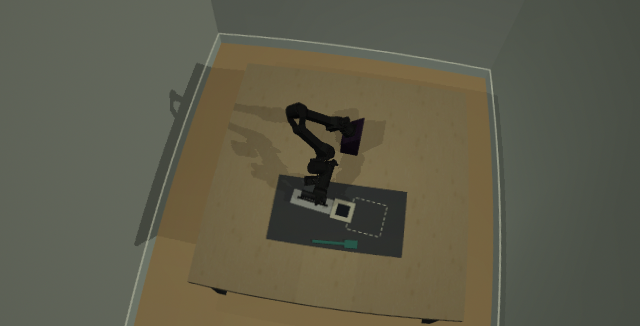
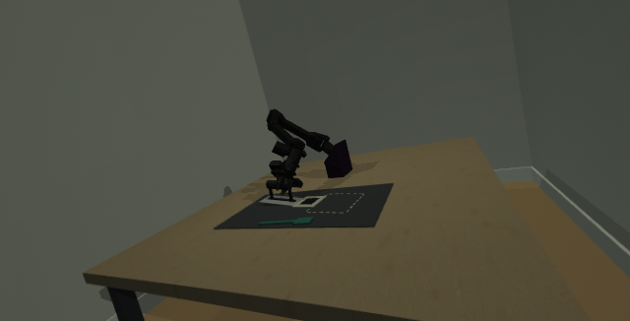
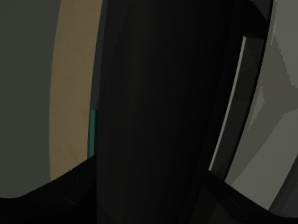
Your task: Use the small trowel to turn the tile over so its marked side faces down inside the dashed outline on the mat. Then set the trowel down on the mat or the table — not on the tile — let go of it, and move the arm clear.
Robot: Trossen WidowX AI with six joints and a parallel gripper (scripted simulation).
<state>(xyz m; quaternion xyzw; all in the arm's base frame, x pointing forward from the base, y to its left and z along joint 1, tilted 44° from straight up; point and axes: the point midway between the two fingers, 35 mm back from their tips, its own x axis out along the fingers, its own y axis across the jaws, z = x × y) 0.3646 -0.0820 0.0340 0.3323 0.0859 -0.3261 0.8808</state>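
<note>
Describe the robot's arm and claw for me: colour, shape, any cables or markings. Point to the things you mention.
The arm point(image 1: 312, 141) point(image 2: 285, 129) is black all over, built of slim links with bulkier, rounded joints. Its claw point(image 1: 314, 201) point(image 2: 282, 198) is black too, with a wide crosspiece and two thin, straight fingers. No cable or marking can be made out in this dim light.

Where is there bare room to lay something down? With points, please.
Mat point(image 1: 280, 223) point(image 2: 381, 195) point(image 3: 99, 65): most of the dashed outline point(image 1: 370, 218) point(image 2: 340, 203), right of the tile point(image 1: 334, 210) point(image 2: 298, 204); also left of the teal tool point(image 1: 351, 244) point(image 2: 304, 221) point(image 3: 92, 132). Table point(image 1: 430, 166) point(image 2: 443, 188) point(image 3: 72, 100): right of the mat. Crowded: the trowel point(image 1: 296, 196) point(image 2: 266, 202), which the gripper point(image 1: 314, 201) point(image 2: 282, 199) holds, meets the tile's left side.
</note>
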